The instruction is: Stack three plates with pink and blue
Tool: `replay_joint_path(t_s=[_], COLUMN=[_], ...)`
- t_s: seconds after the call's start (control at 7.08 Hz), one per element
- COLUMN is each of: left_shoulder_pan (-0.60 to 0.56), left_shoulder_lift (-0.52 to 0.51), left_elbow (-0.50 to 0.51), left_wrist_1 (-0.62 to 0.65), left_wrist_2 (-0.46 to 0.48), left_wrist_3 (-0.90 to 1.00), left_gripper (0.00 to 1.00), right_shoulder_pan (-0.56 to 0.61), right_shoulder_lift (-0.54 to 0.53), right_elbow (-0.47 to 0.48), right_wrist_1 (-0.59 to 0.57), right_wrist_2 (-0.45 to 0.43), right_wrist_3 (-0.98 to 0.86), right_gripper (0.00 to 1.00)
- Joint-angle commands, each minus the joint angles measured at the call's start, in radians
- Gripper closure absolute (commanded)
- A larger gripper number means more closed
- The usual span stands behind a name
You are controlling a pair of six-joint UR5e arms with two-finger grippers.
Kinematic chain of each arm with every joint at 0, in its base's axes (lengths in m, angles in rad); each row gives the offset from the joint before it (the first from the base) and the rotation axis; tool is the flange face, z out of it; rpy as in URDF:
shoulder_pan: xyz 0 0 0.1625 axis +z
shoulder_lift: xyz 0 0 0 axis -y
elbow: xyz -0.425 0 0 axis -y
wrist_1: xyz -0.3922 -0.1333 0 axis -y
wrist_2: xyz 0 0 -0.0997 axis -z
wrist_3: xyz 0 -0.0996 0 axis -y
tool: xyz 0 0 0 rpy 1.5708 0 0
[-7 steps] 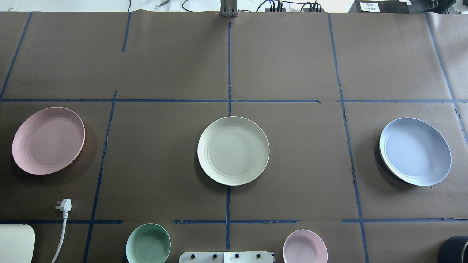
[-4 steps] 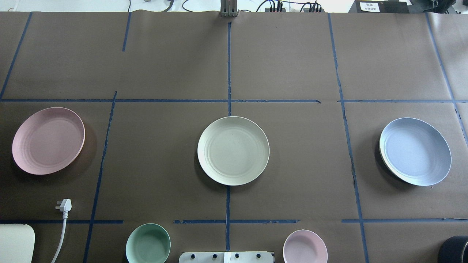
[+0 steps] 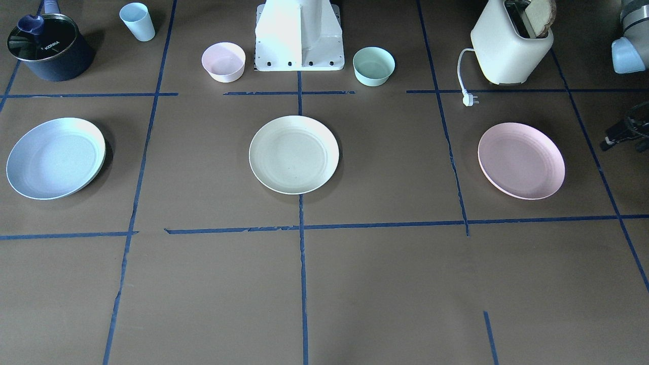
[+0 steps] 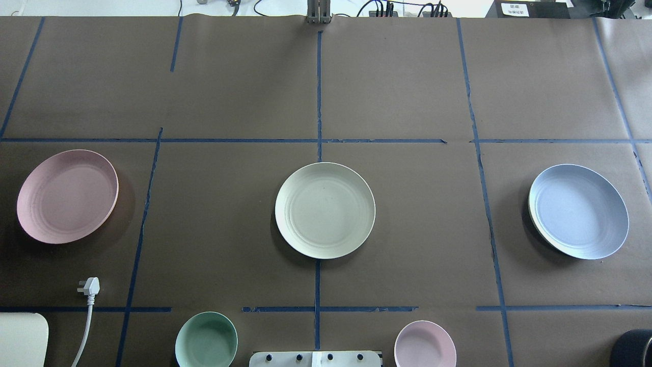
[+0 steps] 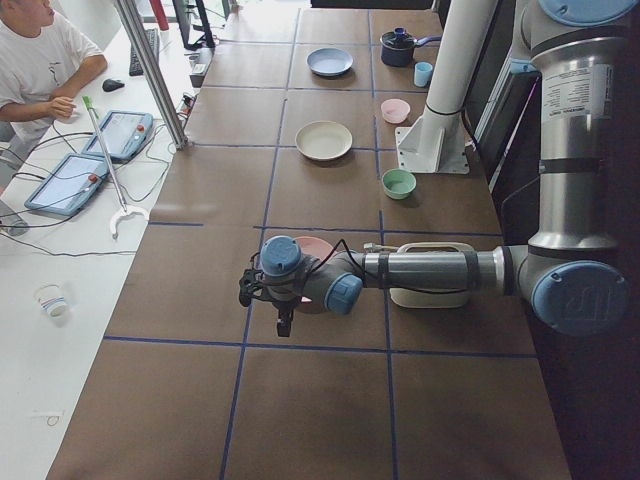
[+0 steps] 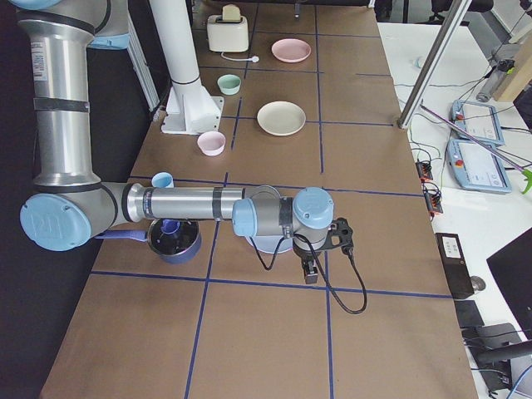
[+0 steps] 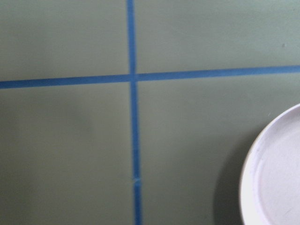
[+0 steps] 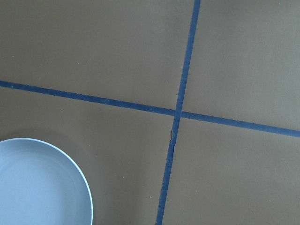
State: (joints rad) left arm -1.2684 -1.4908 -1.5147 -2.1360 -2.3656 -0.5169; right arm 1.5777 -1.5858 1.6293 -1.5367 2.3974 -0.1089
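Currently nothing is stacked: the three plates lie flat and well apart on the brown paper of the table [image 4: 407, 92]. The left gripper [image 5: 284, 322] hangs above the table's left end, and the pink plate [image 4: 67, 196] lies just inward of its fingers, toward the table's middle. The right gripper [image 6: 309, 273] hangs the same way at the other end, with the blue plate [image 4: 578, 211] just inward of its fingers. The cream plate [image 4: 325, 210] sits far from both pairs of fingers, midway between them. The left pair of fingers is spread wide open; whether the right pair is spread or closed cannot be told from these views.

Risks, as a judgement: the plates are thin, shallow and flush with the paper, so fingers coming down on a rim could skid the plate sideways instead of getting under it. A plate pinched at one edge may droop or slip out during the carry. If both arms head for the cream plate together, they could meet over it. A paler edge shows under the blue plate's rim; whether that is its underside or something else is unclear, and it could confuse the grip.

Each arm's forearm reaches out level over the table, wrist bent so the gripper points straight down, touching nothing.
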Motion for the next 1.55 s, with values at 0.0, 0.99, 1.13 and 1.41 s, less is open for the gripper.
replay_joint_path(t_s=[0.0,0.99,1.13,1.41], left_shoulder_pan=[0.108,0.187,0.187,0.196], left_shoulder_lift=[-0.022,-0.043,-0.074,-0.210], left_elbow=[0.067,0.110,0.099,0.039], left_wrist_1=[-0.214,-0.219,-0.217,-0.214], left_wrist_2=[0.003,0.006,-0.003,-0.041], left_wrist_3=[-0.304,-0.304,-0.316,-0.418], left_gripper=[0.00,0.86,1.00,1.00], right_shoulder_pan=[-0.005,-0.042,-0.048,-0.058], right_shoulder_lift=[-0.003,-0.028,-0.026,-0.026], right_elbow=[0.003,-0.006,-0.006,-0.003], right_wrist_1=[0.000,0.093,0.093,0.095], right_wrist_2=[0.002,0.003,0.003,0.008], right_wrist_3=[0.006,0.009,0.009,0.009], right_gripper=[0.00,0.00,0.00,0.00])
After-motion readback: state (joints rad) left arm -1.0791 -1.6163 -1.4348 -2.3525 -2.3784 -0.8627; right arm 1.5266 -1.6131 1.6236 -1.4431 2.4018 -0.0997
